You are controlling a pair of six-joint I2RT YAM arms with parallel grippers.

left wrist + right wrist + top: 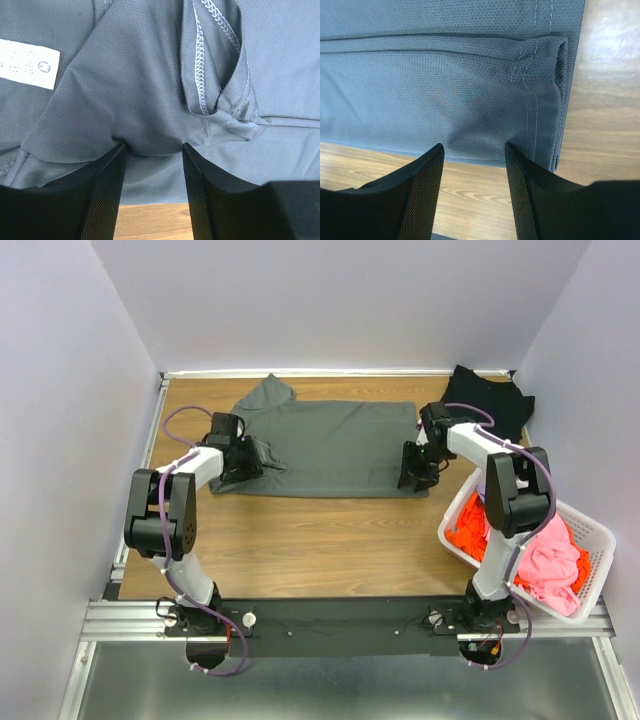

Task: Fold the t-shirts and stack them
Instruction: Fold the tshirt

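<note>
A dark grey t-shirt (335,445) lies spread flat across the middle of the wooden table (320,540), one sleeve (265,392) pointing to the back left. My left gripper (266,456) is low at its left end, open. In the left wrist view the left gripper (153,147) has its tips against rumpled grey cloth (140,100) near a stitched sleeve (220,75). My right gripper (411,472) is at the shirt's near right corner, also open. In the right wrist view the right gripper (474,146) straddles the hem edge (485,161).
A black t-shirt (488,400) lies crumpled at the back right corner. A white slatted basket (596,540) at the right edge holds an orange shirt (470,525) and a pink one (555,560). A white size label (27,62) shows on the grey shirt.
</note>
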